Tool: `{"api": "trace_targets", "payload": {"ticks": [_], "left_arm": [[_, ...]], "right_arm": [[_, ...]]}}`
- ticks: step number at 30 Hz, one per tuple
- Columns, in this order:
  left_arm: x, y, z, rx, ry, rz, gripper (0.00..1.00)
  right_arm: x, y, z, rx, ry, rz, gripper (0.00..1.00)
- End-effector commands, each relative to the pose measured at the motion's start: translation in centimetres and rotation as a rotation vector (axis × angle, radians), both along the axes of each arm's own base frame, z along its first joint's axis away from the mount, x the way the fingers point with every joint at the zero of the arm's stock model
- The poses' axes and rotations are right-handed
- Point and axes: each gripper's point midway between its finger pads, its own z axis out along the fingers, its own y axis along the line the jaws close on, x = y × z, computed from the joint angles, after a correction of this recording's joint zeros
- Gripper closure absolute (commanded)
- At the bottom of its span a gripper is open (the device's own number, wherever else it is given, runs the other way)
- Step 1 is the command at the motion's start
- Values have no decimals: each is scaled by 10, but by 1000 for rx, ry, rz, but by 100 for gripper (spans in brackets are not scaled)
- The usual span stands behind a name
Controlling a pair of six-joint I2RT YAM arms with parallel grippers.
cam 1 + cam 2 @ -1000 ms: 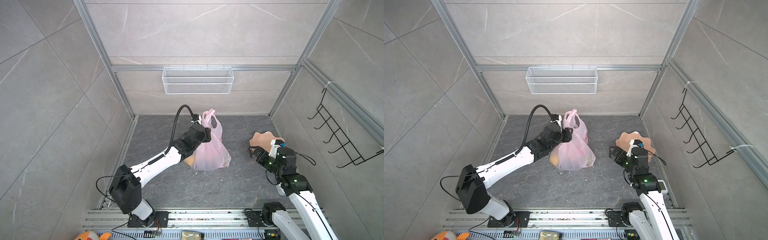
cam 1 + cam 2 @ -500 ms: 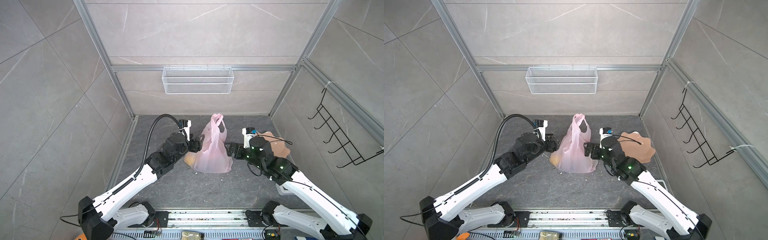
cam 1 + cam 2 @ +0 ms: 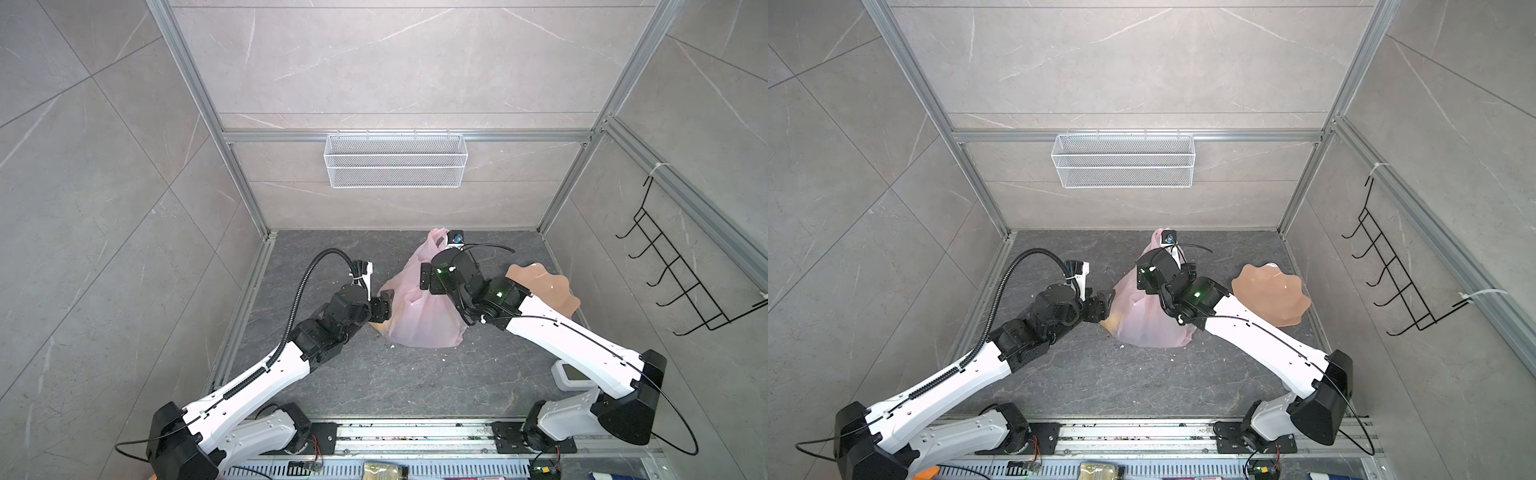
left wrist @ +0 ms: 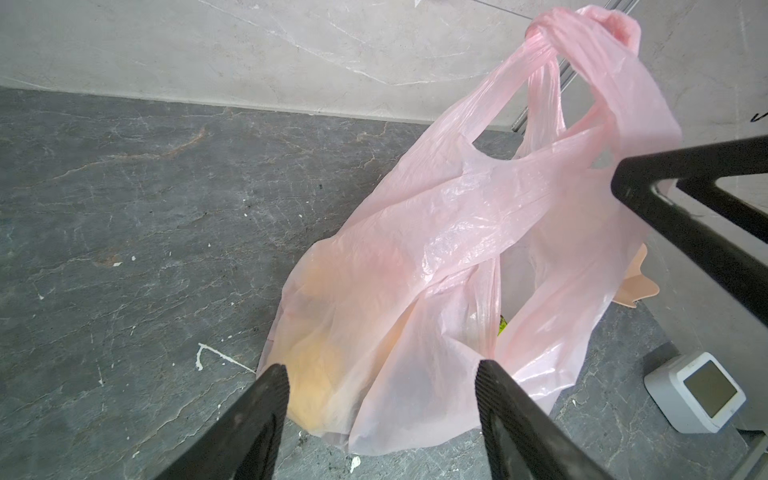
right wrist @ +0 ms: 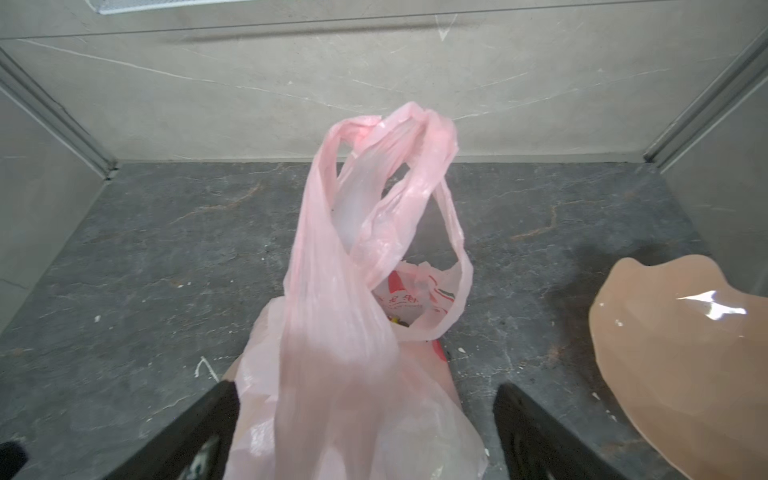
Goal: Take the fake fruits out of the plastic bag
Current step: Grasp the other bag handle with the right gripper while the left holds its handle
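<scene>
You had the plastic bag (image 3: pixel 419 316) (image 3: pixel 1150 320) standing on the dark counter (image 3: pixel 374 374) between the two arms, with the left jaws at one flank of it and the right jaws over its opposite shoulder. Your left jaws stood apart with nothing clamped. In the left wrist view the lower bulge of the bag (image 4: pixel 436 270) lay just ahead of and between their tips, though whether the tips touched the film could not be told. Your right jaws stood wide apart as well, gripping nothing. In the right wrist view the bag (image 5: pixel 353 353) rose between them, and a gap showed on the side of the peach plate (image 5: pixel 685 353). The loop handles (image 5: pixel 374 174) were twisted together and stood upright beyond the right jaws, with red printed marks (image 5: pixel 399 291) showing below them near the bag's mouth. The fake fruits (image 4: pixel 311 374) were inside the bag, showing only as a yellow-orange blur through the film close to the left jaws. The plate (image 3: pixel 544 282) (image 3: pixel 1271 291) lay on the counter to the outer side of the right jaws, apart from the bag. A small white device (image 4: pixel 694 390) sat on the counter beyond the bag from the left jaws.
</scene>
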Motion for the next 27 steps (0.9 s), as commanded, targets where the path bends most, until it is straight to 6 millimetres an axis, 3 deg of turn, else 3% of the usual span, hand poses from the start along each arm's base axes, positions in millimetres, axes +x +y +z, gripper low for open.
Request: {"api": "trace_targets", "payload": {"ticks": [1,10,16,22,27], "left_arm": [[2,1,11,-5,-32,6,26],[5,-18,6,6,4,-62,25],[6,-36,12,-9,12,-135,22],[17,-67,23,-1,26,-215,21],[33,-102,18,100,75,-277,16]], "right_arm": [[6,-24,4,-88,-22,-97,7],[22,-45,-1,-30,-17,-149,21],[28,-59,-18,87,36,-169,31],[26,-67,-26,195,40,-165,45],[15,-63,-25,285,6,-115,58]]}}
